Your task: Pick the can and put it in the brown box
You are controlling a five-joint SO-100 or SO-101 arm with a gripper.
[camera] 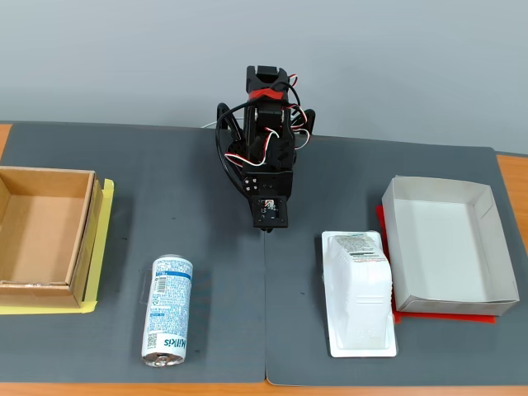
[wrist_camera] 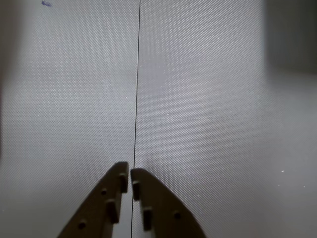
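The can, white with light-blue print and a silver top, lies on its side on the grey mat at the front left of the fixed view. The brown box sits at the left edge, open and with nothing inside. The arm is folded at the back centre, and its gripper points down at the mat, well to the right of the can. In the wrist view the gripper is shut with nothing between its fingertips, hovering over the seam between two mats. Neither can nor box shows in the wrist view.
A white plastic tray-shaped package lies right of centre. A white-grey paper box stands on a red sheet at the right. A yellow sheet lies under the brown box. The mat seam runs front to back.
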